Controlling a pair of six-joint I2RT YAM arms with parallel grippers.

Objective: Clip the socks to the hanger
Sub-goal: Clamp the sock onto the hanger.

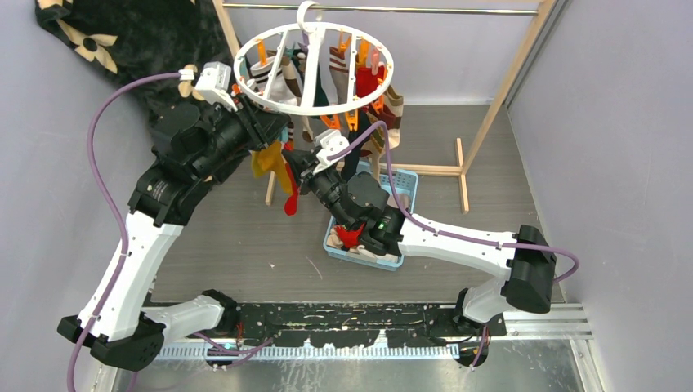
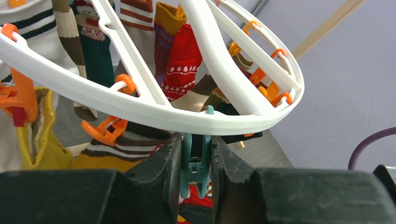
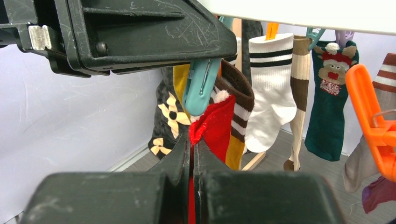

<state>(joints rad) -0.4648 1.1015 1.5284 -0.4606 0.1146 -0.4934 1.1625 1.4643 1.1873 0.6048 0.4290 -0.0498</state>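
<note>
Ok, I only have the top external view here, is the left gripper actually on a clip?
Observer: Yes, the left wrist view shows the left gripper squeezing a teal clip that hangs under the hanger ring.
Operator: What's the right one holding?
Observer: The right gripper is shut on a red sock, pinched at its top edge.
Operator: Is it in the clip?
Observer: Yes; in the right wrist view its edge sits just past the clip's tip, between the jaws.
</note>
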